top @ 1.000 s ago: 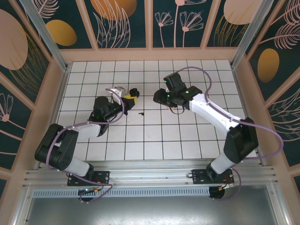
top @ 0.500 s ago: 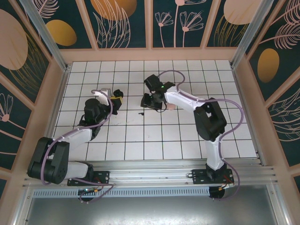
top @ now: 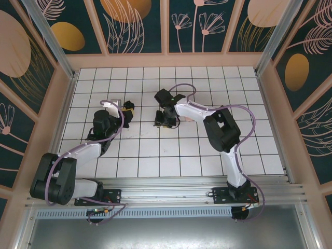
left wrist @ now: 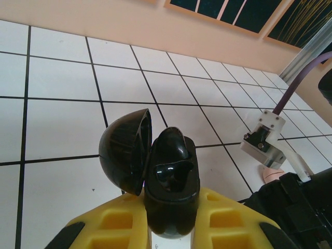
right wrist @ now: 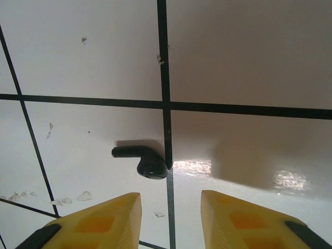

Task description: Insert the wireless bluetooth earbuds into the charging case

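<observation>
In the left wrist view, my left gripper (left wrist: pixel 174 210) is shut on the black charging case (left wrist: pixel 172 179), holding it upright between the yellow fingers with its round lid (left wrist: pixel 126 151) swung open to the left. The case's glossy cavity is too dark to tell whether an earbud sits inside. From above, the left gripper (top: pixel 127 111) is left of centre. A single black earbud (right wrist: pixel 146 161) lies on the white tile beside a grid line. My right gripper (right wrist: pixel 170 199) hovers just over it, open, with the earbud slightly ahead of the gap between the fingers. The right gripper (top: pixel 164 120) points down at mid-table.
The right arm's white bracket (left wrist: pixel 264 137) and purple cable (left wrist: pixel 298 78) stand close to the right of the held case. The tiled table (top: pixel 207 150) is ringed by a peach wall (top: pixel 166 60). Small chips and specks mark the tile near the earbud.
The right arm has folded and swung left, bringing its gripper down over the earbud. The left gripper shifted left with the case, then stayed put.
</observation>
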Controlling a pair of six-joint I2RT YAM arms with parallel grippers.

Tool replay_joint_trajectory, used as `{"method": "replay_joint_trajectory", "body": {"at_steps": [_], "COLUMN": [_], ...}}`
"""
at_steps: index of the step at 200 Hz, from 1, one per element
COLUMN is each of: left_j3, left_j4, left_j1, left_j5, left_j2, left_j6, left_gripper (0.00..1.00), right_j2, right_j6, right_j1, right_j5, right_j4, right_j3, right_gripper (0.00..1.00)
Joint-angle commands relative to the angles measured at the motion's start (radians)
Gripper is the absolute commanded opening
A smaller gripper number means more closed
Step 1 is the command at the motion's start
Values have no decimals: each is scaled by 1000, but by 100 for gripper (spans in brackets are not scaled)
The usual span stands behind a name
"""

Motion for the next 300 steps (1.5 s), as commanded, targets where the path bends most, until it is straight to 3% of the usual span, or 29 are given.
{"method": "replay_joint_trajectory", "body": {"at_steps": [1,182,226,300], "left_j3": [-1,11,34,49], "left_j4": [4,-24,-70,-90], "left_j1": [8,7,7,8], "left_j5": [-3,1,10,39], "left_j2": [-9,-5,-6,-5], "left_j6": [-12,20,56,58], "left_gripper": [9,9,9,10], "right_j2": [30,77,1,-236], "right_j6": [-21,-83,-268,-699], "right_j1": [2,8,7,-18], "right_j5": [-13,35,89,78], "right_j4": [2,12,21,80], "right_j3": [43,59,-17,-314], "right_gripper": [35,22,20,20]}}
